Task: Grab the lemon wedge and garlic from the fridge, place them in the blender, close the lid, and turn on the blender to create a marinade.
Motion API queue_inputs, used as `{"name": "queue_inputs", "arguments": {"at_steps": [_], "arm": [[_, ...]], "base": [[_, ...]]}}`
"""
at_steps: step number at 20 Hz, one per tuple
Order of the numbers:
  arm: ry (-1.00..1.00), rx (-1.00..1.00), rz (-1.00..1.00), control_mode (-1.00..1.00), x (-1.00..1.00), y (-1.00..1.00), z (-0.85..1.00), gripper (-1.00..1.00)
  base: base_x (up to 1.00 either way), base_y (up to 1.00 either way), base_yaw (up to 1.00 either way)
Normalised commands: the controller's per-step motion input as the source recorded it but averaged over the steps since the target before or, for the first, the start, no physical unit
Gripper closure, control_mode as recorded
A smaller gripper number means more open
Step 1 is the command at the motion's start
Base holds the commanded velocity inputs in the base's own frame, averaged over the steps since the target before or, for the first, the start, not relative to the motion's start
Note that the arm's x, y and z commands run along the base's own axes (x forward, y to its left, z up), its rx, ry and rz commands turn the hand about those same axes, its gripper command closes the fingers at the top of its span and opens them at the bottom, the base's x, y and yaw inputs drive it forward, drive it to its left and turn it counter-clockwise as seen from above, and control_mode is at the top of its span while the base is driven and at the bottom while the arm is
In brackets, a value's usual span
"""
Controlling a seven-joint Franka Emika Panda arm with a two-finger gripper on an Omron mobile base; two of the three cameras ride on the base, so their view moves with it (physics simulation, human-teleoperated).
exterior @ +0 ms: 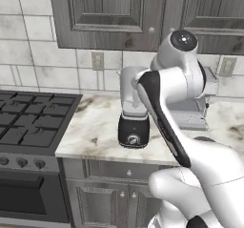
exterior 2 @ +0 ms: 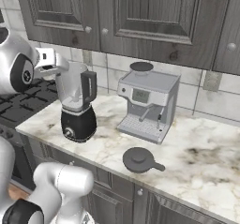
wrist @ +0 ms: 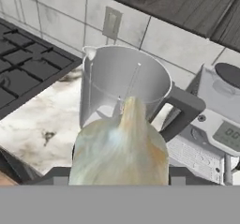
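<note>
A pale, papery garlic bulb [wrist: 119, 145] is close up in the hand view, and my gripper [wrist: 117, 177] is shut on it, with a dark finger [wrist: 52, 174] on each side. Just beyond the bulb stands the open top of the blender's clear grey jar [wrist: 123, 80]. The blender [exterior: 133, 126] [exterior 2: 77, 108] is on the marble counter, with its black base and silver knob facing forward. The lid [exterior 2: 139, 160], a dark round disc, lies on the counter in front of the coffee machine. The lemon wedge and the fridge are out of view.
A boxy silver coffee machine [exterior 2: 147, 103] [wrist: 220, 120] stands right of the blender. The black gas stove [exterior: 33, 122] [wrist: 23, 63] lies to its left. Dark wood cabinets [exterior 2: 140, 17] hang low over the counter, with a tiled wall and outlets behind.
</note>
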Motion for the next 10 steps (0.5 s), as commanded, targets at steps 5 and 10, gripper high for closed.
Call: {"name": "queue_inputs", "arguments": {"at_steps": [5,10], "arm": [[0.0,0.01,-0.21,-1.0,0.4,0.0,0.0,1.0],[-0.02,0.03,-0.22,-1.0,0.4,0.03,0.0,1.0]], "base": [[0.0,0.0,0.0],[0.0,0.0,0.0]]}}
